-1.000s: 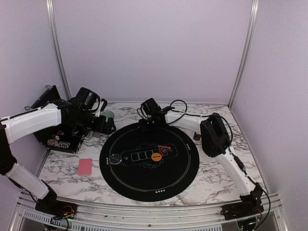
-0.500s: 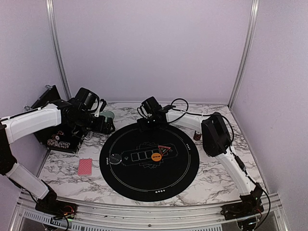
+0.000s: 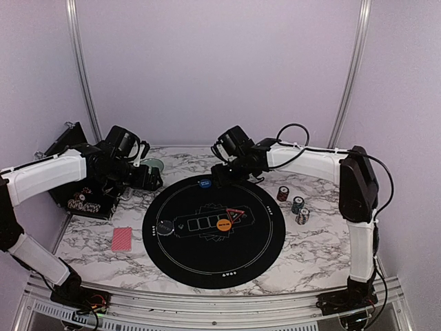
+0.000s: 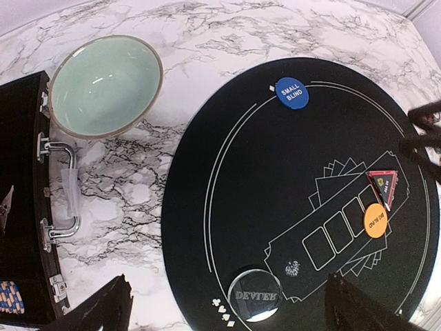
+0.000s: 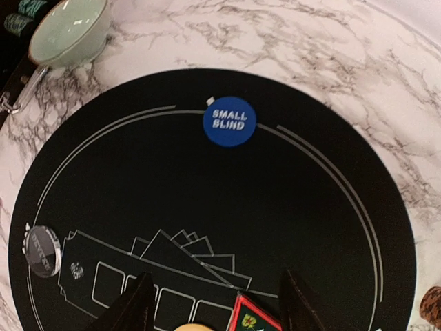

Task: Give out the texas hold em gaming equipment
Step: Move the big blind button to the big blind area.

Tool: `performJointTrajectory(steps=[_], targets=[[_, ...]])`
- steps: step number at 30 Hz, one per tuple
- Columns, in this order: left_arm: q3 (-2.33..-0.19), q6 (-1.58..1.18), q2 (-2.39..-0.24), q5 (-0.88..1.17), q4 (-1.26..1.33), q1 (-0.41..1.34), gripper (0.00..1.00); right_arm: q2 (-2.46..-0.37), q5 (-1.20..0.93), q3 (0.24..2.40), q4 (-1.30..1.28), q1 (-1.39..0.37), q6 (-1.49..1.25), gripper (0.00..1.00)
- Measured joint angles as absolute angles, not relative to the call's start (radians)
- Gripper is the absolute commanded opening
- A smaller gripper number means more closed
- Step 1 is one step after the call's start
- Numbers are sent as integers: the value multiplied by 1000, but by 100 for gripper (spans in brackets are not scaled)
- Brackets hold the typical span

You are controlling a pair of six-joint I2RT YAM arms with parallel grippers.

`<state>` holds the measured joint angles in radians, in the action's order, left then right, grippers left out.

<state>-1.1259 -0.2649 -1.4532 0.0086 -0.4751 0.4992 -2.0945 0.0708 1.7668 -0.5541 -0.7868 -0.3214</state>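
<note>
**Limited visibility.** In the right wrist view the lower edge cuts off most of the orange disc point(image 5: 193, 327) and the base of the red triangle marker point(image 5: 256, 318). The right edge cuts off one stack of poker chips point(image 5: 433, 303). In the left wrist view the black case point(image 4: 21, 172) runs off the left edge, and only a corner of the striped chips point(image 4: 12, 296) inside it shows. In the top view the right gripper's fingertips blur into the dark mat point(image 3: 262, 241).

**Right gripper** point(image 5: 217, 274). The fingers are spread and hold nothing. The blue "SMALL BLIND" disc point(image 5: 229, 121) lies flat at the far rim of the mat, ahead of the fingertips and apart from them. The triangle marker appears between the fingers, flat on the mat.

**Left gripper** point(image 4: 227, 279). The fingers are spread wide and hold nothing. The clear "DEALER" disc point(image 4: 255, 303) lies on the mat between them. The teal bowl point(image 4: 103, 86) stands beside the case.

**Other items.** A pink-backed card point(image 3: 122, 238) lies on the marble left of the mat. Three chip stacks point(image 3: 298, 205) stand to its right.
</note>
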Motion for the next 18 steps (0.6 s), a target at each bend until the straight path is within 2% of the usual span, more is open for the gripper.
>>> performJointTrajectory(steps=[8,18], targets=[[-1124,-266,-1446,-12,-466,487,99,-2078,55,1642,-585,-896,-340,51],[-1114,-269,-1446,-12,-456,485,99,-2094,66,1612,-591,-902,-367,49]])
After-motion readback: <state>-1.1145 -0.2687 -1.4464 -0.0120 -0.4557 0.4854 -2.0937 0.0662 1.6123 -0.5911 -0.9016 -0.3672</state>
